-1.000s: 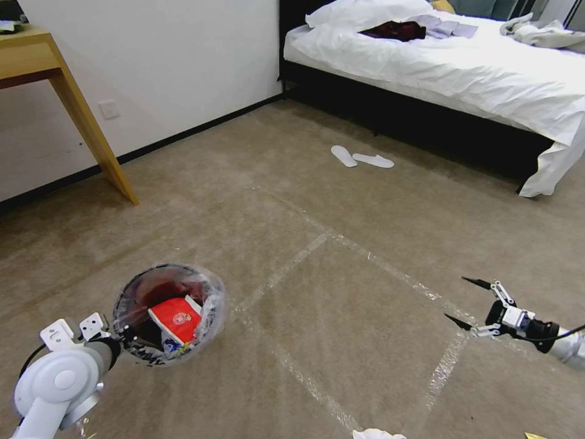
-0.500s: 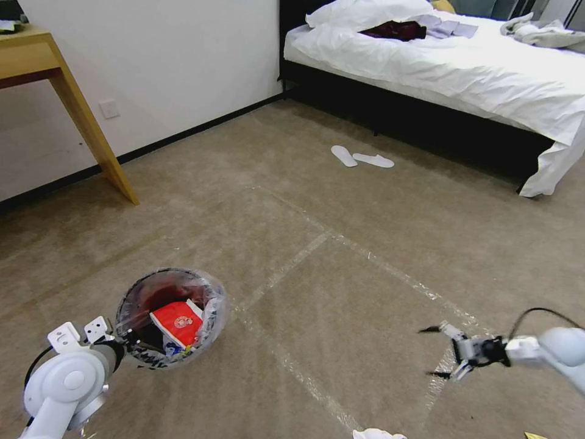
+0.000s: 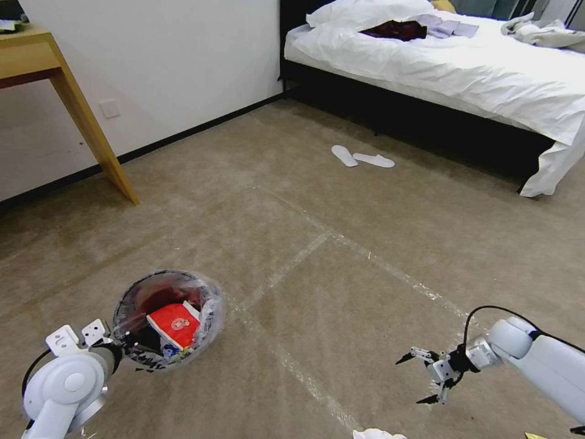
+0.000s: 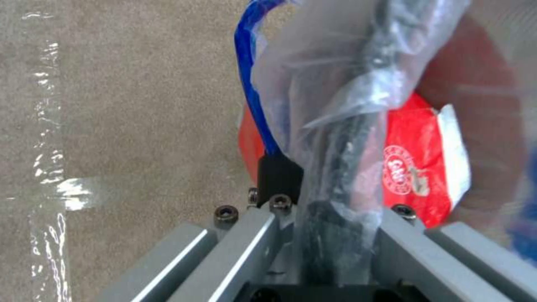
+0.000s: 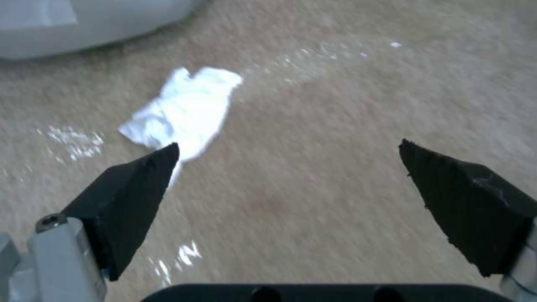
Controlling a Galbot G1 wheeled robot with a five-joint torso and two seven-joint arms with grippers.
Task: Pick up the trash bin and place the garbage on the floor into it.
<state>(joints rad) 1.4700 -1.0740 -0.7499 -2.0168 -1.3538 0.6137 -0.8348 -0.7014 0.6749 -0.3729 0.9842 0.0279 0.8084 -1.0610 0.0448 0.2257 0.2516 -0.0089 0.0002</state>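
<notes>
2 arms are at work as we see it. our left gripper (image 3: 125, 349) is clamped on the bagged rim of the trash bin (image 3: 167, 318), holding it low at our left over the floor (image 3: 341, 292); the left wrist view shows the crinkly liner pinched between the jaws, with a red-and-white packet (image 3: 175, 324) lying inside. over the last second our right gripper (image 3: 426, 378) has swung down and inward from a raised spot at our right, and it now hangs low above the carpet with its jaws spread wide and nothing between them. in the right wrist view a crumpled white tissue (image 5: 184, 111) lies just beyond 1 fingertip. we judge this to be the approach to the next piece of garbage, with the grasp not yet made; the bin has barely shifted, ready to receive it
</notes>
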